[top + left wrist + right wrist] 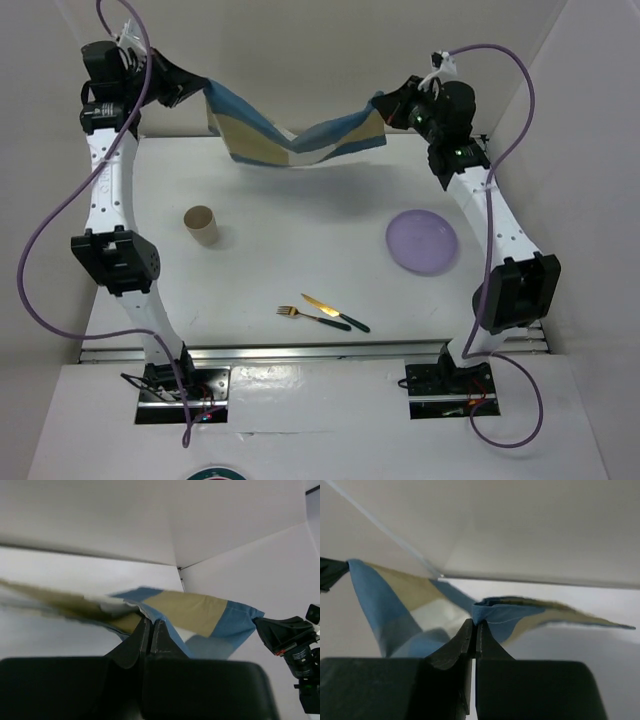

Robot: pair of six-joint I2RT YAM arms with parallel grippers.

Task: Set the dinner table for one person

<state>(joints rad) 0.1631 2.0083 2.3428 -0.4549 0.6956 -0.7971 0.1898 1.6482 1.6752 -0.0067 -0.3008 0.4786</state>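
A blue-and-tan checked placemat hangs stretched in the air over the far end of the dinner table. My left gripper is shut on its left corner, and my right gripper is shut on its right corner. The cloth sags in the middle between them. Both arms reach far back and high. On the table lie a tan paper cup, a lilac plate, a gold fork and a gold knife, both with dark green handles.
White walls close the table in at the back and both sides. A metal rail runs along the near edge in front of the arm bases. The right arm's black wrist shows at the far right of the left wrist view.
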